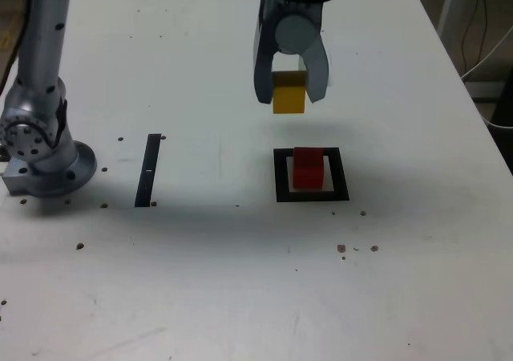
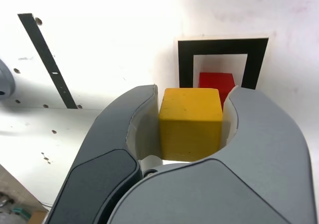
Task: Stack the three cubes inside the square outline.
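Observation:
My gripper (image 1: 290, 95) hangs in the air, shut on the yellow cube (image 1: 288, 93), which shows large between the jaws in the wrist view (image 2: 190, 123). The red cube (image 1: 308, 168) stands inside the square outline (image 1: 311, 175), in front of and a little to the exterior view's right of the held cube. In the wrist view the red cube (image 2: 216, 83) sits within the outline (image 2: 223, 49), partly hidden by the yellow cube. Only two cubes show.
A narrow black strip (image 1: 149, 169) lies to the exterior view's left of the outline. The arm's grey base (image 1: 42, 148) stands at the exterior view's left edge. Small dark specks (image 1: 357, 249) dot the white table (image 1: 240, 281).

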Tool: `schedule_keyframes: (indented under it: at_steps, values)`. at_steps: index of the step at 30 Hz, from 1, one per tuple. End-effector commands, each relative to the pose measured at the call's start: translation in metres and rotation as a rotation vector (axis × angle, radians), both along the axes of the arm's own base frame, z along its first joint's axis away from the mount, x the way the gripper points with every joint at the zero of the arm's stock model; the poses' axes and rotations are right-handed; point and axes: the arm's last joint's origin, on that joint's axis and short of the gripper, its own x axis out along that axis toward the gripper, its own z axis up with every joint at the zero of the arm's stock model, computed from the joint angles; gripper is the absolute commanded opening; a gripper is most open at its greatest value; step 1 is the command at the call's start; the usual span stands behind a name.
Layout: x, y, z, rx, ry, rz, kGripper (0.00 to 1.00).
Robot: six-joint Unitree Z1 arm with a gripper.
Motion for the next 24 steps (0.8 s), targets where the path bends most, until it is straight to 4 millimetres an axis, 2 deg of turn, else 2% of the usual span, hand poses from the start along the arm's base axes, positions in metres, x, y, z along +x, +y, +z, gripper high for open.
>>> schedule_keyframes:
  at_steps: [1,24]
  values:
    - [-0.001,-0.005,0.001,-0.001,-0.022,-0.007,0.31]
    - [0.008,-0.047,-0.028,0.013,-0.056,-0.099,0.31]
